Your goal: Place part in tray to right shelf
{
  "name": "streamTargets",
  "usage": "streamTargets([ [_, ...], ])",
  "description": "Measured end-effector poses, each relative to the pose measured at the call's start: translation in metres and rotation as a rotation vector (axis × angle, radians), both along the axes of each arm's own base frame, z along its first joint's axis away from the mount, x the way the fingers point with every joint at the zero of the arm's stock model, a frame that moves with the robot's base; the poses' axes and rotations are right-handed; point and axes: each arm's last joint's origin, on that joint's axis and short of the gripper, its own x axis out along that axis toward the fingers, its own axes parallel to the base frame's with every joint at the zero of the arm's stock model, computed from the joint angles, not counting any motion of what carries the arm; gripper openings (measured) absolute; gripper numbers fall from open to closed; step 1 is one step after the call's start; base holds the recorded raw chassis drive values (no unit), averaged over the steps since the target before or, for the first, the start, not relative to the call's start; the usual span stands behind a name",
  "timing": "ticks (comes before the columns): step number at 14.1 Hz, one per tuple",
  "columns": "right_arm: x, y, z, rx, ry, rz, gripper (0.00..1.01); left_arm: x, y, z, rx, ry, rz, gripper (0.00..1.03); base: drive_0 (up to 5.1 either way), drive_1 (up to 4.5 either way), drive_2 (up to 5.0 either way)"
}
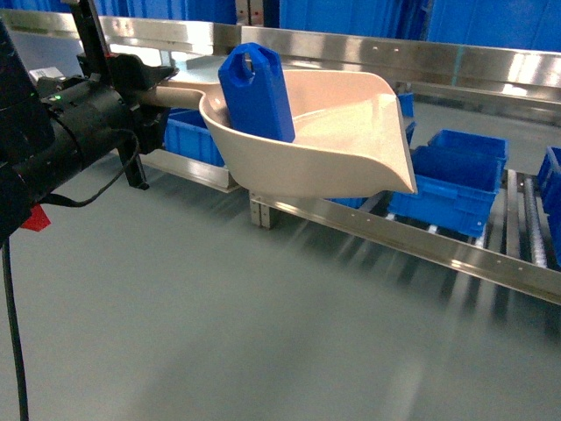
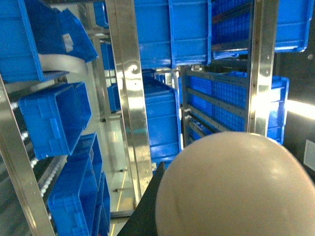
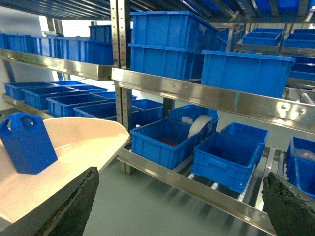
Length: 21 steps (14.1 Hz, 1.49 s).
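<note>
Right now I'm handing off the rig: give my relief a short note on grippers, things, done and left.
Left gripper: grips the beige scoop tray's handle, jaws closed on it.
Right gripper: open, holds nothing.
Blue jerrycan part: upright inside the tray, carried above the floor before the steel roller shelf.
Done: part loaded in the tray.
Left: move right and set the tray on the shelf.

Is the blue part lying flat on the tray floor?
No, the part stands upright inside the beige tray, handle loop on top.

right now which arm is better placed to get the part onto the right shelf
Left. Its gripper grips the tray handle with the part inside, near the shelf; the right gripper is open and empty.
</note>
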Motion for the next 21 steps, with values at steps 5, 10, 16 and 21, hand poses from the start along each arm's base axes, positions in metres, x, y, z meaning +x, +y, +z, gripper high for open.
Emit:
streamTargets([
  [5, 0.0, 0.0, 0.0, 0.0, 0.0, 0.0, 0.98, 0.0002, 0.0016, 0.0, 0.0, 0.0, 0.004, 0.14, -1.6, -1.59, -1.6],
  [10, 0.0, 0.0, 0.0, 0.0, 0.0, 0.0, 0.98, 0.0001, 0.0008, 0.0, 0.0, 0.0, 0.002, 0.14, -1.6, -1.57, -1.6],
  [16, 0.0, 0.0, 0.0, 0.0, 0.0, 0.0, 0.98, 0.0001, 0.0008, 0.0, 0.0, 0.0, 0.002, 0.14, -1.6, -1.56, -1.6],
  [21, -0.0005, -0.0003, 0.0007, 0.002, -0.005, -0.001, 0.98, -0.0004, -0.0024, -0.0001, 0.0, 0.001, -0.007, 0.14, -1.1, -1.07, -1.1],
])
